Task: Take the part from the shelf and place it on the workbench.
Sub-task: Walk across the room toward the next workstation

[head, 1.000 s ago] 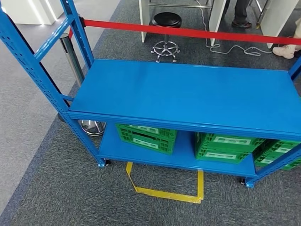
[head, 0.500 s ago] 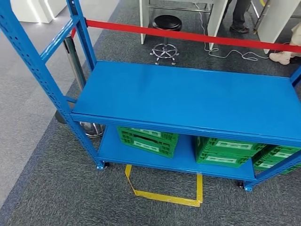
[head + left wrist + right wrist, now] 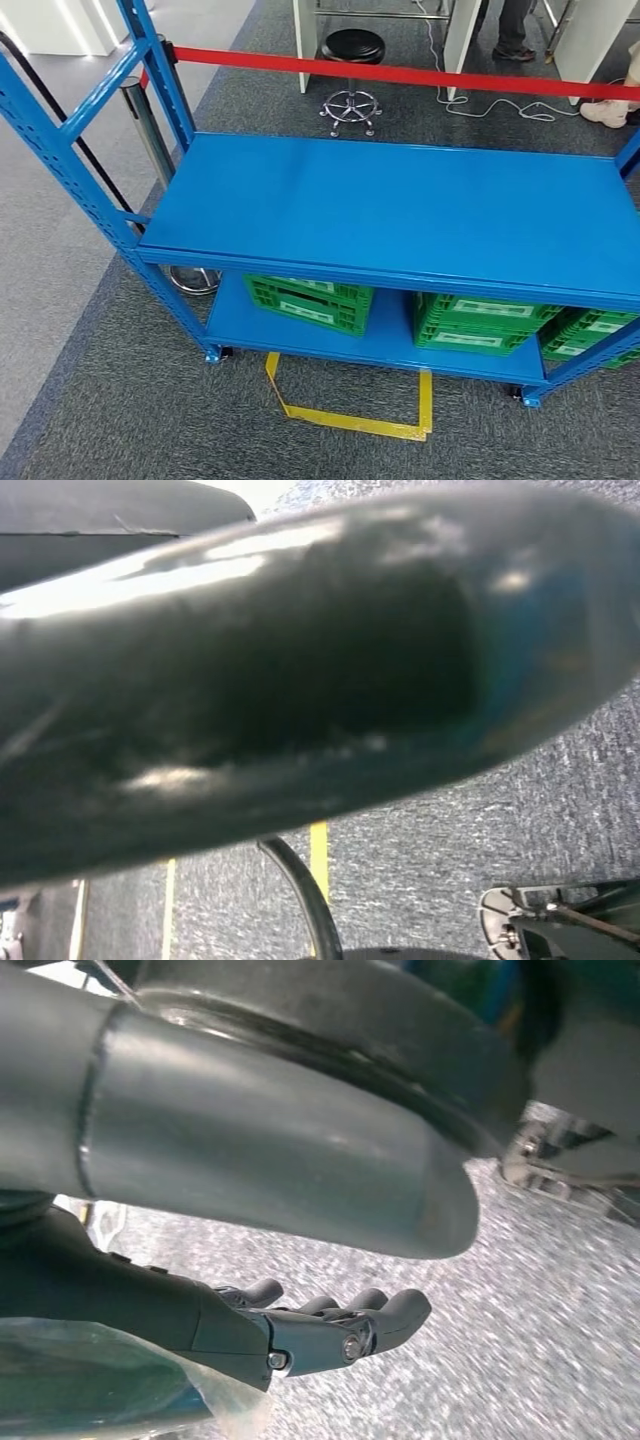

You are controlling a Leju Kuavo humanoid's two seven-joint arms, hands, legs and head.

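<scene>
Since a second ago my whole view has swayed slightly; that is my head moving, not the shelf [image 3: 392,210], which stands just ahead. I judge I am in the approach step. My right robot hand [image 3: 317,1335] hangs with fingers [image 3: 392,1310] loosely apart, holding nothing; my left's state I cannot tell. No part shows on the upper board; green crates [image 3: 309,300] sit below. Next: find the part, then reach.

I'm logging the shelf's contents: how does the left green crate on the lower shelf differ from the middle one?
The left green crate stands apart near the shelf's left end, while the middle green crate sits close beside a third crate on the right. The left one looks narrower from the head view; the middle one looks wider. Both are green lattice crates with pale labels, tucked under the bare top shelf.
</scene>
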